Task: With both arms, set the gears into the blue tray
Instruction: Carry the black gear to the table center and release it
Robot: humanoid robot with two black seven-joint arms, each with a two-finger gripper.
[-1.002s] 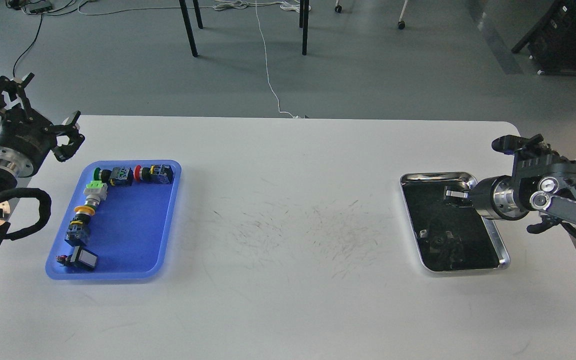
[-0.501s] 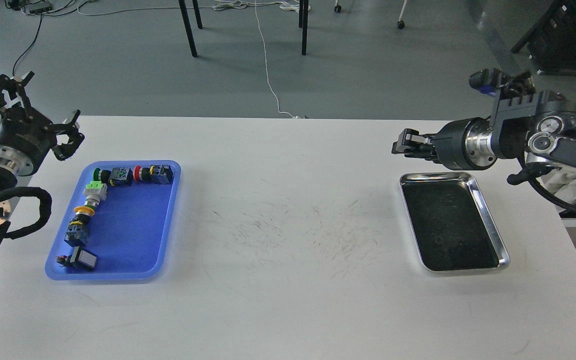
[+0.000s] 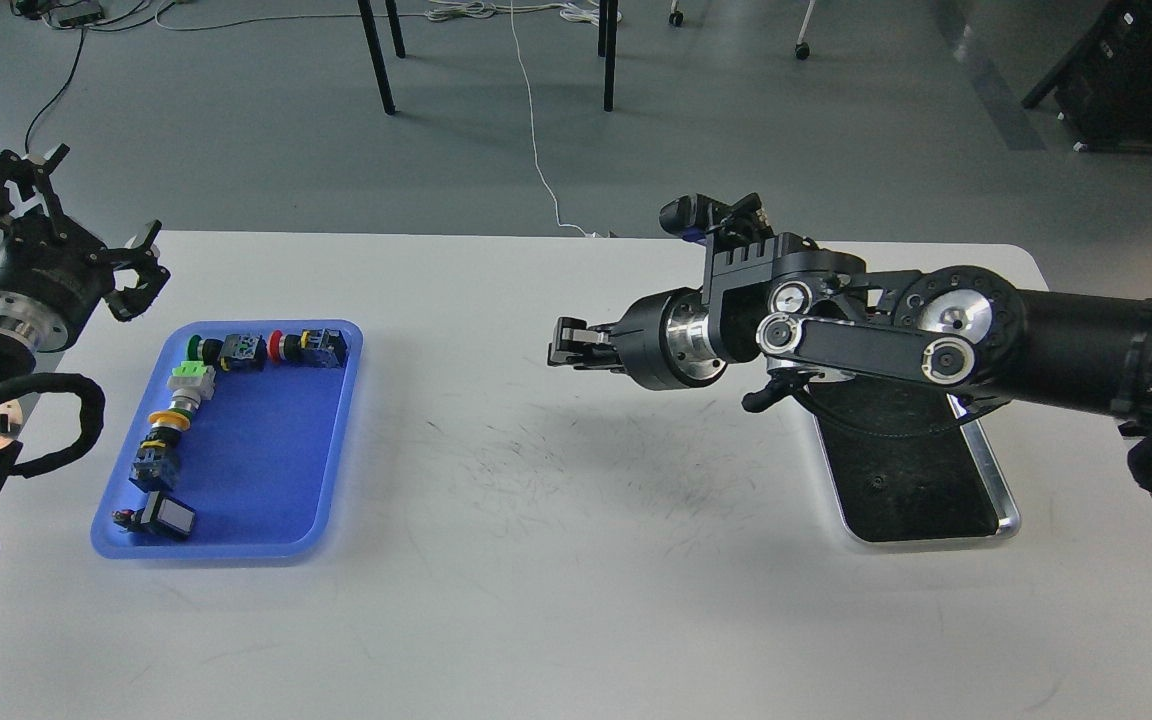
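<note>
The blue tray (image 3: 266,460) lies at the table's left, with coloured push-button switches (image 3: 181,395) lined along its far and left sides. One tiny black gear (image 3: 876,482) shows faintly on the dark floor of the steel tray (image 3: 1004,500) at the right. My right gripper (image 3: 566,352) hangs above the table's middle, between the two trays, pointing left with its fingers together. Anything held between them is too small to see. My left gripper (image 3: 76,225) is raised off the table's far left corner, beyond the blue tray, its claws spread with nothing in them.
The right forearm (image 3: 876,345) crosses over the far half of the steel tray and hides it. Scuff marks cover the white tabletop (image 3: 576,560) in the middle. Chair legs and cables stand on the floor beyond the far edge.
My right gripper rose out of the steel tray and swept left to above the table's middle. The left arm stayed where it was.
</note>
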